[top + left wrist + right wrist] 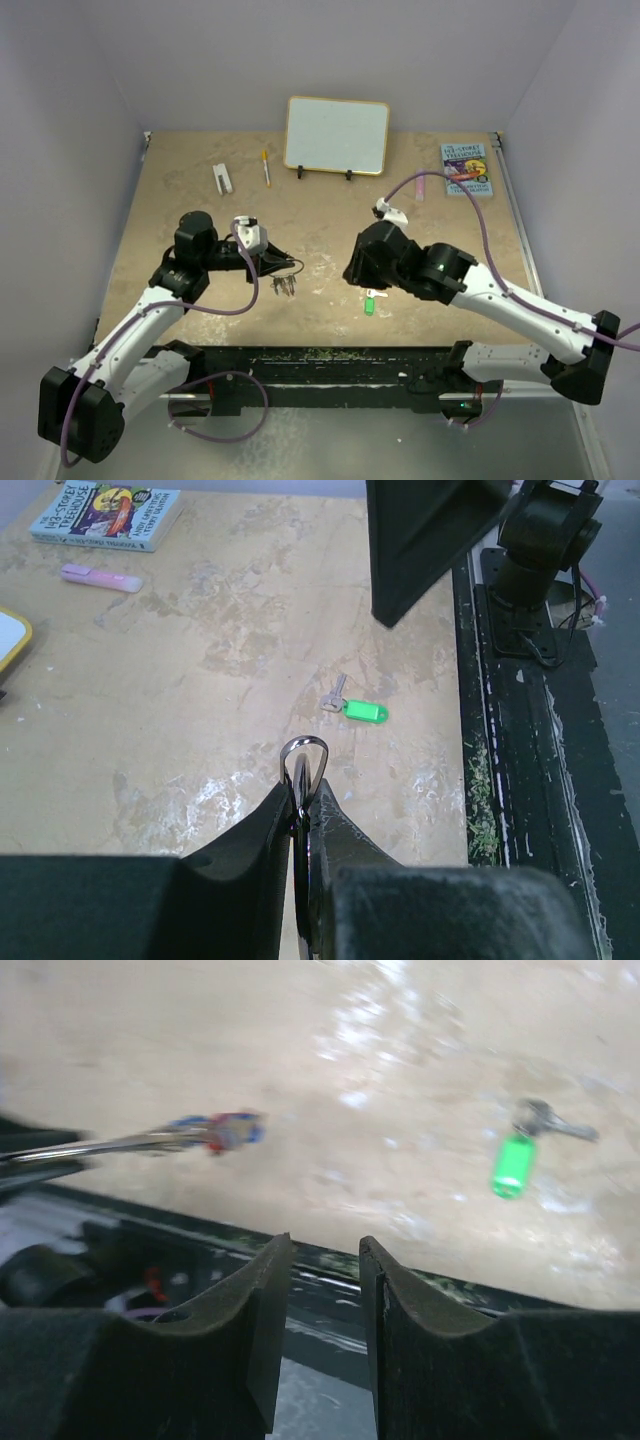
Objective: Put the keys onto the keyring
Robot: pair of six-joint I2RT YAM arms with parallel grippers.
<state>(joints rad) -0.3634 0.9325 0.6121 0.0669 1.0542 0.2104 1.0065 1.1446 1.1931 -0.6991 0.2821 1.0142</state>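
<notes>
My left gripper is shut on the thin silver keyring, whose loop sticks out past the fingertips. In the top view the keyring hangs at the left gripper with small keys dangling below. A silver key with a green tag lies on the table ahead; it also shows in the top view and the right wrist view. My right gripper is open and empty, above the middle of the table, to the left of the green key. The red and blue tags show to its left.
A white framed board stands at the back. A yellow pen and a small white item lie at the back left. A book and a pink marker lie at the back right. A black rail runs along the near edge.
</notes>
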